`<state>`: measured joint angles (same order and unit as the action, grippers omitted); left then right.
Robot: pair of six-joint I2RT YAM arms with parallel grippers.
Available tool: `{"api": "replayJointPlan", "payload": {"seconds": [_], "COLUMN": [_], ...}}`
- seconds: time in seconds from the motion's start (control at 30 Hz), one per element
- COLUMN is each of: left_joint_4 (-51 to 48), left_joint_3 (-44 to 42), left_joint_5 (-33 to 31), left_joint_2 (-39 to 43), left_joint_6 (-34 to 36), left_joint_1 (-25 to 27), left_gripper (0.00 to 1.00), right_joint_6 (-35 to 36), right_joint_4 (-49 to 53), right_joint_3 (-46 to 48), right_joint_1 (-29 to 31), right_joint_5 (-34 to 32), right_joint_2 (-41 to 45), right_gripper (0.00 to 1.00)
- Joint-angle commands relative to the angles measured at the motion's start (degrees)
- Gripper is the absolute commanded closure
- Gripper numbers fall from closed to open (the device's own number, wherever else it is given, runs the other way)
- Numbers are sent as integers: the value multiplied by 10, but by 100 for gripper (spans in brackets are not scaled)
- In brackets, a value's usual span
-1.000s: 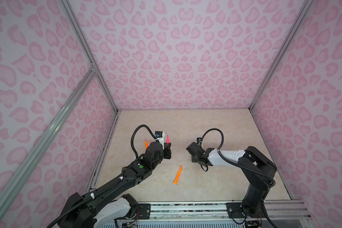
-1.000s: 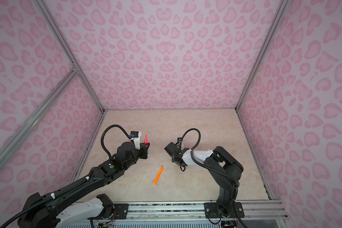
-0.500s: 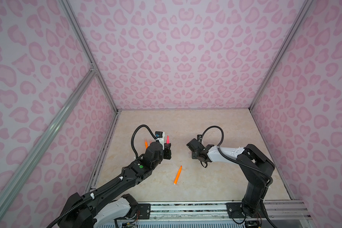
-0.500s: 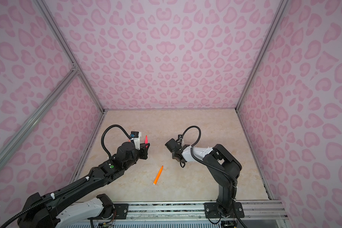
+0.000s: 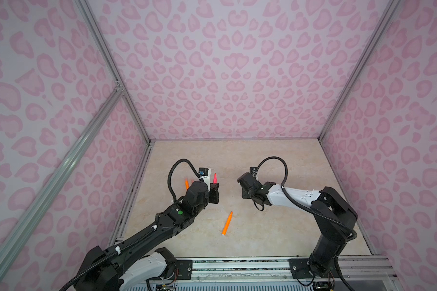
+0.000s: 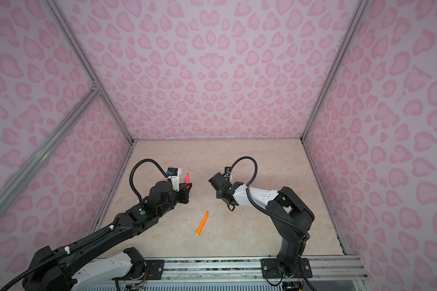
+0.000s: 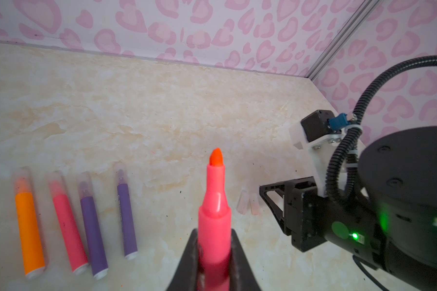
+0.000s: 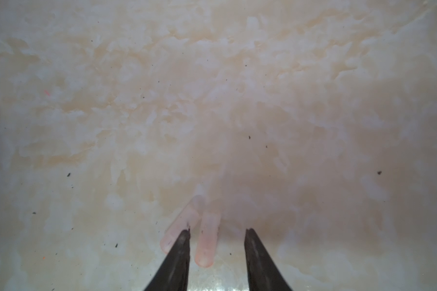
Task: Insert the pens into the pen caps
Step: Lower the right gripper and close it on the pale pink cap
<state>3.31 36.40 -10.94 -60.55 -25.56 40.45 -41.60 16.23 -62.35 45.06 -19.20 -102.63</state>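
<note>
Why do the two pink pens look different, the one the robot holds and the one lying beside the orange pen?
The held pink marker pen is pinched between the left arm's black fingers; the lying pink marker pen rests flat on the beige marbled table. The held one's tip is bare; the lying one's tip sits inside a clear plastic cap. Both are pink and slim.

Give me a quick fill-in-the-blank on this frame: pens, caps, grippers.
1. The pen clamped in the left gripper is ___.
2. In the left wrist view, ___ capped pens lie side by side.
3. The right gripper is open, above the table near ___ loose pen caps.
4. The lone pen lying apart from the rest, in both top views, is ___.
Missing: pink; four; two; orange.
</note>
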Motion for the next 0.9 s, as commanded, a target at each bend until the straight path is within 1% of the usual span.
{"api": "replayJointPlan", "payload": {"seconds": [0.0, 0.13, 0.37, 0.67, 0.87], "left_joint_4": [18, 19, 19, 19, 19], "left_joint_3": [5, 5, 6, 6, 6], "left_joint_5": [4, 7, 9, 11, 12], "left_joint_2": [3, 3, 2, 0, 1], "left_joint_6": [3, 3, 3, 4, 4], "left_joint_1": [0, 0, 0, 0, 0], "left_gripper": [97, 97, 97, 97, 97], "right_joint_6": [-5, -8, -9, -9, -10], "right_joint_4": [16, 18, 18, 21, 26], "right_joint_3": [-12, -12, -13, -23, -31], "right_joint_1": [3, 4, 4, 4, 4], "right_joint_5": [2, -4, -2, -2, 0], "right_joint_2": [-20, -27, -38, -57, -71], "right_gripper": [64, 65, 69, 70, 73]}}
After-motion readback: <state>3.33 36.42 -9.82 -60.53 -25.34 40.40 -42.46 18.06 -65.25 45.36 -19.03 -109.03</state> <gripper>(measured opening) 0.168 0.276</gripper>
